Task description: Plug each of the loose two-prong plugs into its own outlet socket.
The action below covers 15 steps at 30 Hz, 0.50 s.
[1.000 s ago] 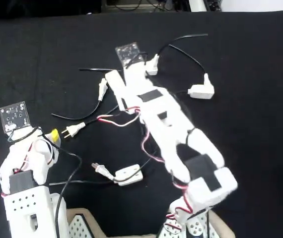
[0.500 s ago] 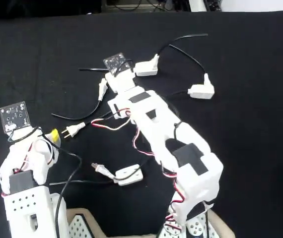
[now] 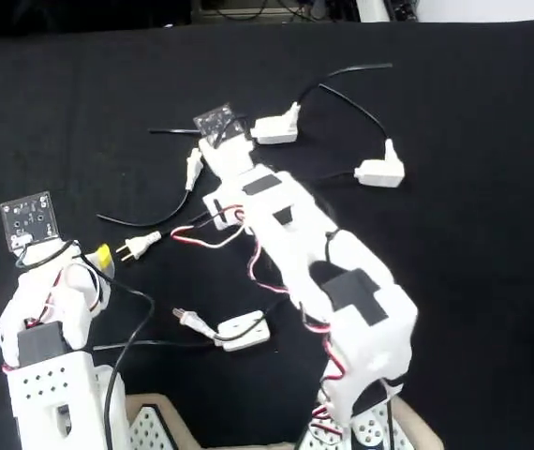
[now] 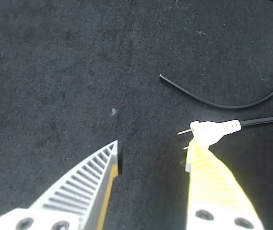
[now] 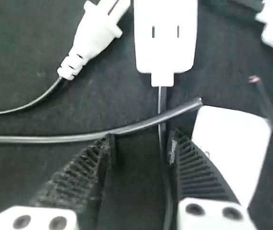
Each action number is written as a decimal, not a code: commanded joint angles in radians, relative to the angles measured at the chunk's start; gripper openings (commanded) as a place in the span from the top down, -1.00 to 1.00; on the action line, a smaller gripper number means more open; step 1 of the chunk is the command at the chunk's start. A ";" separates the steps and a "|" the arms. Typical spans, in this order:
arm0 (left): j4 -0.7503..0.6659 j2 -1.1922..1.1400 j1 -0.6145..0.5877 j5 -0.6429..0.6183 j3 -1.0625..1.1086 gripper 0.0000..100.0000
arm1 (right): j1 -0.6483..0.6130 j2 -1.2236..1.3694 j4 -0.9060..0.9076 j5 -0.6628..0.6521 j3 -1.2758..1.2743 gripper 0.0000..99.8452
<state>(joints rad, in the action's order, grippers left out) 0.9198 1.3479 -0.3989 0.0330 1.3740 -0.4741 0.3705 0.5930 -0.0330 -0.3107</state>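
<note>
Black cloth covers the table. Toward eleven o'clock on it, my right gripper (image 5: 141,139) stands half open and empty. It straddles the thin black cable (image 5: 161,95) of a flat white two-slot outlet socket (image 5: 165,36), with a white two-prong plug (image 5: 96,33) just beside. Near nine o'clock my left gripper (image 4: 153,151) is partly open, empty, a second white plug (image 4: 215,129) at its yellow finger. Closing my right now would likely pinch cable, not plug, dragging the socket askew.

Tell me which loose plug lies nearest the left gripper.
The plug at the left gripper's yellow fingertip; the plug by the right arm and the one by the front outlet socket lie farther off.
</note>
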 commanded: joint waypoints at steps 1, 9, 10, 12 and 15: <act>-0.021 0.002 -0.001 0.006 -0.002 0.53 | 0.043 0.028 0.009 -0.008 0.073 0.63; -0.021 0.002 -0.001 0.006 -0.002 0.53 | 0.089 0.065 0.083 -0.009 0.133 0.96; -0.021 0.002 -0.001 0.006 -0.002 0.53 | 0.087 0.065 0.086 -0.015 0.131 0.96; -0.021 0.002 -0.001 0.006 -0.002 0.53 | 0.087 0.064 0.115 -0.057 0.131 0.98; -0.021 0.002 -0.001 0.006 -0.002 0.53 | 0.081 0.033 0.166 -0.072 0.130 0.98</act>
<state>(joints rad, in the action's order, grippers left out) 0.9198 1.3479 -0.3989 0.0330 1.3740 -0.3974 0.4365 0.7127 -0.0867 -0.1987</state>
